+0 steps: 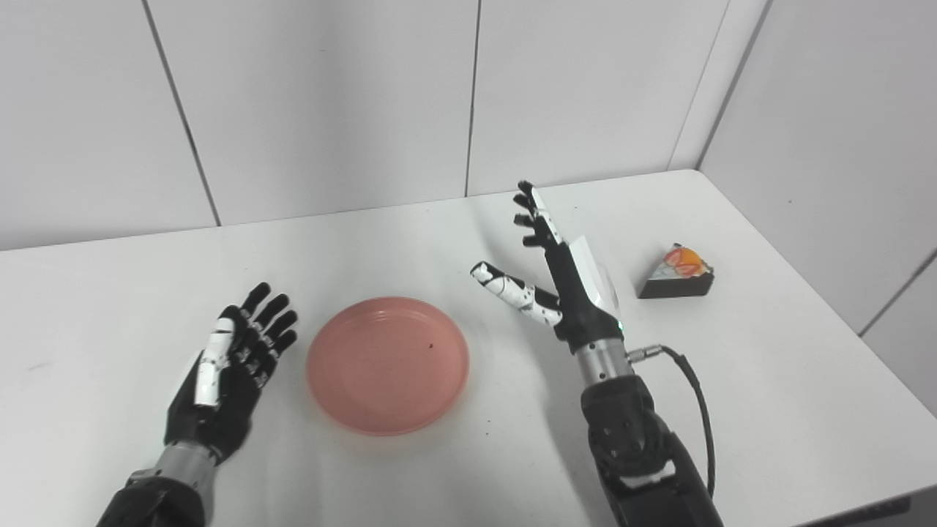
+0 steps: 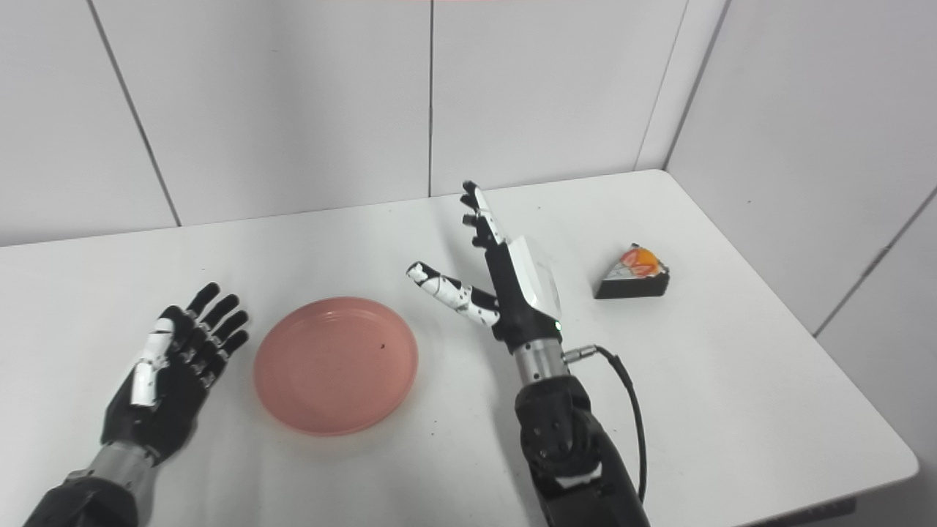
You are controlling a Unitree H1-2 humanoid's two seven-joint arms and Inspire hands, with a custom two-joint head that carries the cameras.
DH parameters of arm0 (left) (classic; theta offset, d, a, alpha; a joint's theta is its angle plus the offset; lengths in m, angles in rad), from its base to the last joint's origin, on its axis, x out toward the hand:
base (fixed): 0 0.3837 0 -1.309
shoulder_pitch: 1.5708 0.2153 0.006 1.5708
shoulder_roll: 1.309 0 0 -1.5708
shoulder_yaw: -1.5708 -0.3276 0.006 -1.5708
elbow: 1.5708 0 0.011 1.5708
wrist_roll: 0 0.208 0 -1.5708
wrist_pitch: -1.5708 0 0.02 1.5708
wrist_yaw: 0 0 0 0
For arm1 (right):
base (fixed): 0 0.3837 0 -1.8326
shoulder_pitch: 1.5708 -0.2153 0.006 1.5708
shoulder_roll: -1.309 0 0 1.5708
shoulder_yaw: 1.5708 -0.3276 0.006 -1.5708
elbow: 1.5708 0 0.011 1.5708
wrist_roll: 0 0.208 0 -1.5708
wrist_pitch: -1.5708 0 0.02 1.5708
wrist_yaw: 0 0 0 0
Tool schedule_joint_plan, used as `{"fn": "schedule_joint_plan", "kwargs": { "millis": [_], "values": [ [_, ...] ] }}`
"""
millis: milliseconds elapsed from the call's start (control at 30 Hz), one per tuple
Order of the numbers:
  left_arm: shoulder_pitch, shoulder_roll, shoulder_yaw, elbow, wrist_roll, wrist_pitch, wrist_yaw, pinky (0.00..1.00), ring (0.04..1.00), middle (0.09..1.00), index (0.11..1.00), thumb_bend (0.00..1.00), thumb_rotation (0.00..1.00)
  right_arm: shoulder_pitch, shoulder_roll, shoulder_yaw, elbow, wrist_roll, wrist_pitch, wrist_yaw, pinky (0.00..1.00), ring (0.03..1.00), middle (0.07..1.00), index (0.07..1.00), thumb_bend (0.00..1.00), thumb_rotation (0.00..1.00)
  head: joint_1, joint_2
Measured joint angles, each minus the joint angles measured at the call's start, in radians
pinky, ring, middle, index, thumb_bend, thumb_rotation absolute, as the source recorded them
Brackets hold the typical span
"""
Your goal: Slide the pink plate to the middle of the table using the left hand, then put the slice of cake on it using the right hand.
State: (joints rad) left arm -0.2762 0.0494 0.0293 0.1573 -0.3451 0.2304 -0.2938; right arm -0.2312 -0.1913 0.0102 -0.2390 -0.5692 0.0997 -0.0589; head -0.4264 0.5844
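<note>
Reaching right for the slice of cake (image 1: 677,272) with your empty, spread right robot hand (image 1: 567,282), you risk shoving it off the bench (image 1: 768,380); left robot hand (image 1: 234,359) lies open.

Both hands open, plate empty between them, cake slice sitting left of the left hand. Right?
Not quite. The cake slice sits to the right of the right hand, near the table's right edge, as the left eye view shows. The rest holds: left hand and right hand open, pink plate empty between them.
</note>
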Motion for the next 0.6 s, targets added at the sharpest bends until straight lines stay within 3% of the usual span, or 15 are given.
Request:
{"fn": "schedule_joint_plan", "kwargs": {
  "millis": [100,200,433,600],
  "values": [
    [-0.002,0.01,0.001,0.008,0.0,-0.011,-0.006,0.95,0.933,0.937,0.936,0.41,1.0,-0.022,-0.062,-0.002,-0.047,-0.044,0.042,0.051,0.7,0.88,0.986,0.997,0.87,0.64,-0.024,-0.009],
    [-0.003,0.01,0.005,0.01,-0.006,-0.011,-0.007,0.95,0.934,0.939,0.938,0.4,1.0,-0.046,-0.143,-0.002,-0.119,-0.095,0.106,0.152,0.74,0.93,0.999,0.993,0.89,0.58,-0.044,-0.014],
    [-0.004,0.01,0.018,0.017,-0.034,-0.01,-0.01,0.96,0.939,0.942,0.941,0.38,1.0,-0.105,-0.31,-0.036,-0.197,-0.18,0.247,0.361,0.65,0.904,0.989,0.978,0.96,0.47,-0.071,-0.023],
    [-0.004,0.013,0.021,0.018,-0.043,-0.01,-0.01,0.97,0.937,0.939,0.938,0.38,1.0,-0.109,-0.414,-0.056,-0.203,-0.208,0.331,0.496,0.66,0.91,0.98,0.974,0.99,0.42,-0.095,-0.032]
  ]
}}
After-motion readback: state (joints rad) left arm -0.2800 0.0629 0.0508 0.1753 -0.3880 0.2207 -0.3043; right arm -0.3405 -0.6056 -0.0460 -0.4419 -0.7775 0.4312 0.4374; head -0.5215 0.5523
